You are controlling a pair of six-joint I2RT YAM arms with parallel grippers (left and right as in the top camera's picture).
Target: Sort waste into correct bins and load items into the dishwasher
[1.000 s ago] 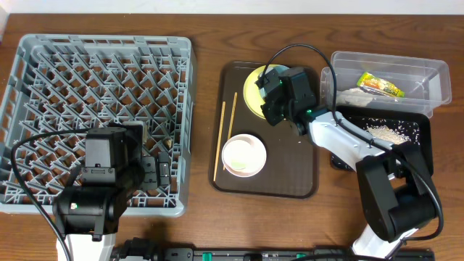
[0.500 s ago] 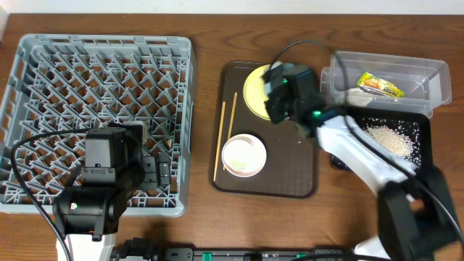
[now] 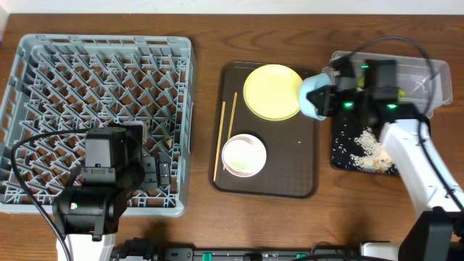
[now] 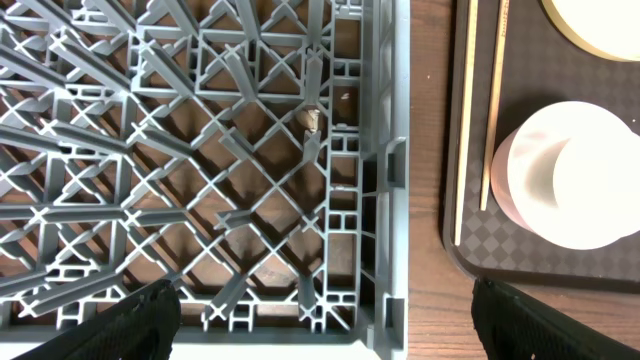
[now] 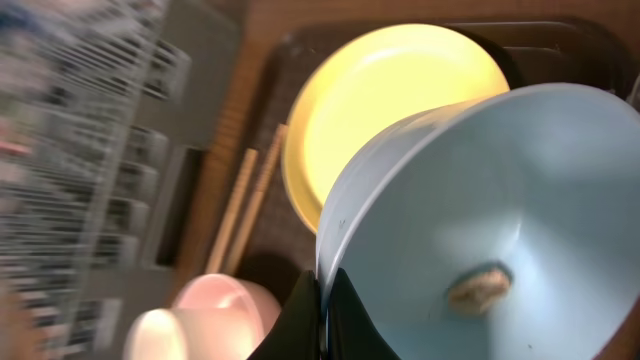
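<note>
My right gripper is shut on the rim of the light-blue bowl and holds it tilted in the air. In the overhead view the bowl hangs between the brown tray and the black tray. A food crumb sticks inside the bowl. White rice crumbs lie in the black tray. The yellow plate, the pinkish bowl and two chopsticks lie on the brown tray. My left gripper is open over the near right corner of the grey dish rack. The snack wrapper is hidden.
The clear tub stands at the back right, partly under my right arm. The flat dark-brown serving tray lies mid-table. The rack's right wall stands close beside the tray's left edge.
My right arm has swung right from over the yellow plate to the black tray's edge, carrying the blue bowl. The plate now shows whole. The left arm has not moved.
</note>
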